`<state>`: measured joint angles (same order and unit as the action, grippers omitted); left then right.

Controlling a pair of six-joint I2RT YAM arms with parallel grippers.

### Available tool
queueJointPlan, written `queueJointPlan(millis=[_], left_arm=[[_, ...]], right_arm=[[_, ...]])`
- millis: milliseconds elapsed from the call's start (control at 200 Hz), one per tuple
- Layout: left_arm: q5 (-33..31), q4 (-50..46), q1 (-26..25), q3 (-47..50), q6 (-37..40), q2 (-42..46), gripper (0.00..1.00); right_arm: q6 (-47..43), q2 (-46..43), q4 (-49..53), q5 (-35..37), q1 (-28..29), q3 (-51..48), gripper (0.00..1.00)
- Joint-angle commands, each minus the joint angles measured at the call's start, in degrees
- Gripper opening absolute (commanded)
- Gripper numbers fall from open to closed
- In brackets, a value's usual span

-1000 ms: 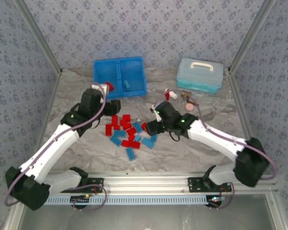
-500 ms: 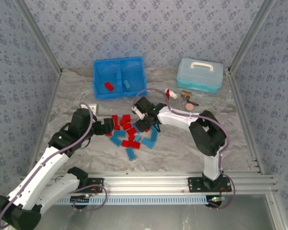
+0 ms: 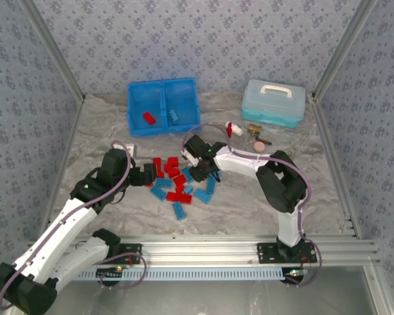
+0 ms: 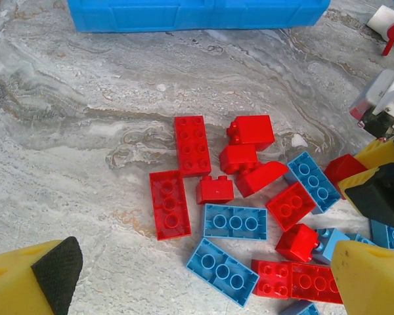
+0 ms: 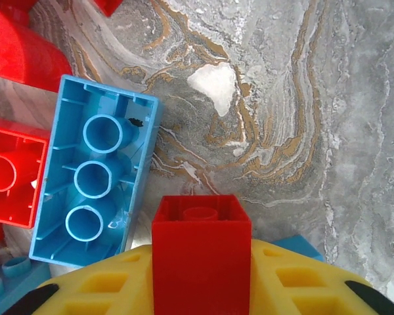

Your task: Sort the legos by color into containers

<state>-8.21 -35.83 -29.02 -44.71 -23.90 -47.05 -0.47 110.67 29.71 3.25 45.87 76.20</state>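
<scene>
The legos lie in a loose pile [image 3: 177, 184] on the counter [image 3: 249, 203] between the two hands, most of them touching or overlapping a neighbour. The left hand [image 3: 146, 174] hovers at the pile's left edge, spread wide and holding nothing. The right hand [image 3: 202, 172] is at the pile's right edge, and its wrist view shows it closing on a small red brick [image 5: 201, 256] that stands upright between its yellow fingers.

These bricks look rigid, light and smooth-skinned, so they should not deform, but they could twist out of a pinch taken on a corner. The flat long sides, gripped across the narrow width, look like the safest hold. An overturned blue brick [image 5: 95, 174] shows a hollow underside with three tubes.

The left wrist view shows about ten red bricks and at least six light blue ones, though overlaps make both counts approximate. The blue bin [image 3: 164, 82] has two compartments. The left one holds one red brick [image 3: 148, 118] and the right one holds one light blue brick [image 3: 174, 116]. One pale teal lidded case [image 3: 274, 102] stands well apart to the right.
</scene>
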Motion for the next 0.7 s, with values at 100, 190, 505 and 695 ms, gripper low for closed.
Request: queueJointPlan(millis=[100,190,505,695], left_arm=[[-0.5,-0.1,-0.2,-2.1,0.0,1.1,0.99],[-1.1,-1.1,-0.2,-3.1,0.3,2.5,0.99],[-4.2,-9.3,-0.3,-10.6,4.2,6.0,0.99],[-4.4,-10.4,-0.2,-11.3,3.8,8.3,0.99]], right_arm=[[2.5,-6.1,1.0,1.6,0.4,-0.2,0.3],[4.7,-12.9,-2.1,2.3,0.5,-1.1,0.29],[11.4,-15.3,-15.4,4.0,4.2,8.1,0.3],[10.3,1.9,-13.8,4.6,4.2,28.4,0.3]])
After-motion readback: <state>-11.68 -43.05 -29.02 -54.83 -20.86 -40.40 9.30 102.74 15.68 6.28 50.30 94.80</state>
